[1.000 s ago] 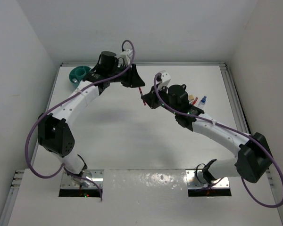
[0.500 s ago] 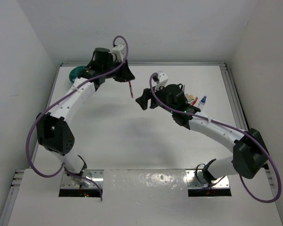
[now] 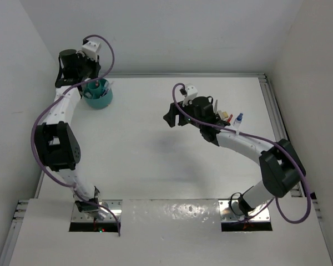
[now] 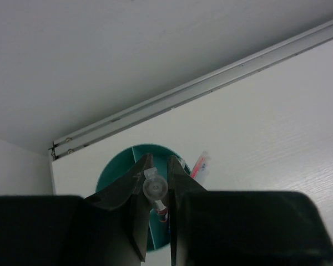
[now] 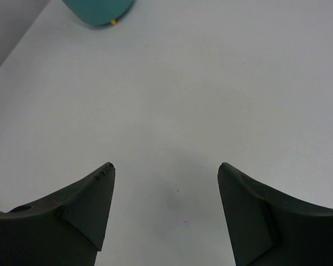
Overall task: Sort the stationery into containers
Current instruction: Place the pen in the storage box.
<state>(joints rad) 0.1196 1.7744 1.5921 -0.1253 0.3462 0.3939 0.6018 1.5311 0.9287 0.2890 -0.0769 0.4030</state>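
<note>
My left gripper (image 4: pixel 159 158) is shut on a thin red pen (image 4: pixel 154 187), seen end-on as a clear round tip between the jaws. It hangs right above the round teal organiser (image 4: pixel 116 169), at the table's far left corner (image 3: pixel 97 94). Another red pen (image 4: pixel 200 164) stands in the organiser. My right gripper (image 5: pixel 165 166) is open and holds nothing, hovering over bare table near the middle (image 3: pixel 169 118). The organiser (image 5: pixel 100 11) shows at the top of the right wrist view. A small blue-capped bottle (image 3: pixel 238 118) and a beige block (image 3: pixel 228 117) lie behind the right arm.
White walls close in the table on the left, back and right. A metal rail (image 4: pixel 211 88) runs along the back edge just behind the organiser. The right arm's forearm (image 3: pixel 244 144) stretches over the right half of the table.
The left gripper closed on the red pen at mid-table and swung far left with it, to above the organiser. The right gripper opened, let the pen go and stayed near the middle.
</note>
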